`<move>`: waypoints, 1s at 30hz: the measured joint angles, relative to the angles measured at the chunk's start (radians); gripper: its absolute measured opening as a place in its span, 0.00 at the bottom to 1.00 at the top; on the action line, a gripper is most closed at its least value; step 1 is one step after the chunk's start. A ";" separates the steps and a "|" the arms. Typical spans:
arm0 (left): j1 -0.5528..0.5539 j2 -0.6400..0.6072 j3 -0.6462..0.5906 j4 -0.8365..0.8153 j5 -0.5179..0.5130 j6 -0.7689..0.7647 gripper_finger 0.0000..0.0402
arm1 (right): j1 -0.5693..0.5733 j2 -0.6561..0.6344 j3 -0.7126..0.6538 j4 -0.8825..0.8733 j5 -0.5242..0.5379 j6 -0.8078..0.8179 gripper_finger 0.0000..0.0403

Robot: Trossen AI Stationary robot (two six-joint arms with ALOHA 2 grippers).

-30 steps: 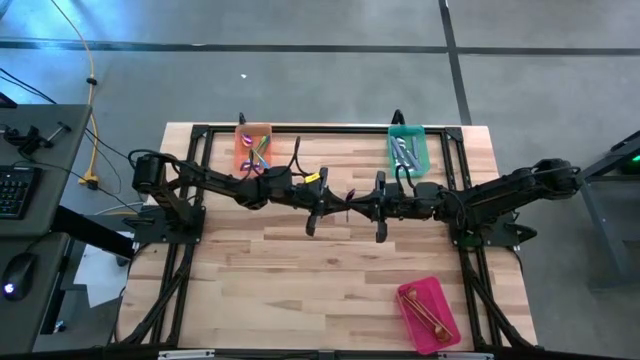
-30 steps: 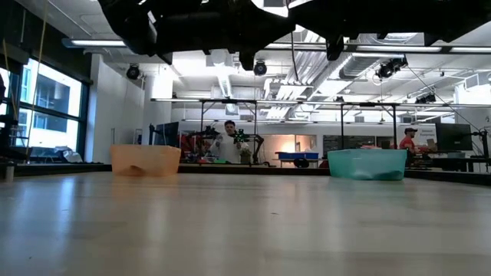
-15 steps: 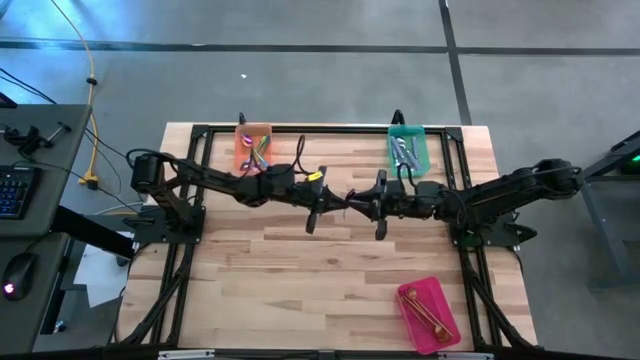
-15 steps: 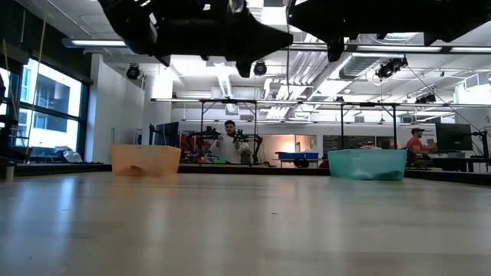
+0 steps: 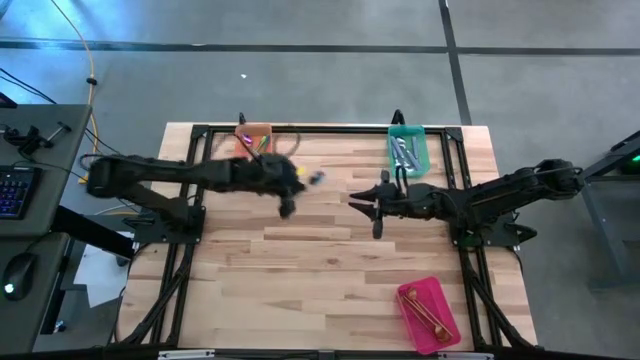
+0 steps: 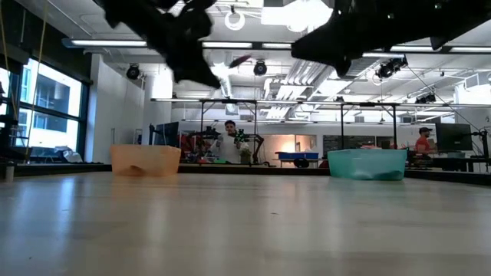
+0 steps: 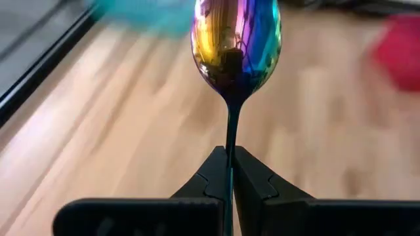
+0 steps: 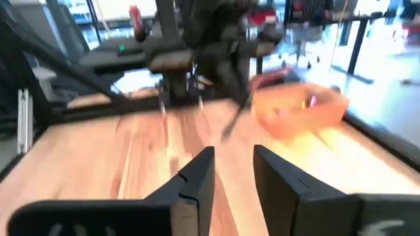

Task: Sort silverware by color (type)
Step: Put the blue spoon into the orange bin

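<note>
An iridescent purple-green spoon [image 7: 236,42] sticks out ahead of my left gripper [image 5: 296,186], which is shut on its handle above the table's middle left, near the orange tray [image 5: 254,133]. In the high view the spoon's bowl [image 5: 317,178] points toward the table's right. My right gripper [image 5: 356,197] stands open above the table's centre with nothing between its fingers [image 8: 197,177]. The orange tray holds several coloured spoons and is partly hidden by my left arm. My left gripper pinches the spoon's thin handle [image 7: 230,152] between its two fingertips, below the bowl. The spoon runs straight on past the fingers, bowl outermost. It is lifted clear of the table, roughly level in the low view.
A green tray [image 5: 408,152] with silver spoons stands at the far right. A pink tray [image 5: 428,312] with gold spoons lies at the near right. Bare wooden tabletop [image 5: 300,270] fills the middle and near left. People stand in the room beyond the table.
My left gripper has swung from the table's middle toward the left and far edge, toward the orange tray, taking the iridescent spoon with it. My right gripper has opened, no longer touches the spoon, and has drawn back slightly toward the right.
</note>
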State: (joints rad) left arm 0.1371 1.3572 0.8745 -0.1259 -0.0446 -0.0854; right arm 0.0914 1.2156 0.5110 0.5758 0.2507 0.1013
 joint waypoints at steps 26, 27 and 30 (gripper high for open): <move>0.759 0.011 0.000 -0.495 0.141 -0.069 0.00 | 0.000 0.000 -0.001 -0.139 -0.004 -0.016 0.11; 0.762 0.025 0.000 -0.483 0.141 -0.069 0.00 | 0.000 0.000 -0.001 -0.139 -0.004 -0.016 0.11; 0.768 0.055 0.000 -0.449 0.140 -0.068 0.01 | 0.000 0.000 -0.001 -0.139 -0.004 -0.016 0.11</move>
State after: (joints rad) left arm 0.9047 1.4127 0.8745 -0.5754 0.0953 -0.1530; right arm 0.0914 1.2156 0.5098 0.4370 0.2466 0.0856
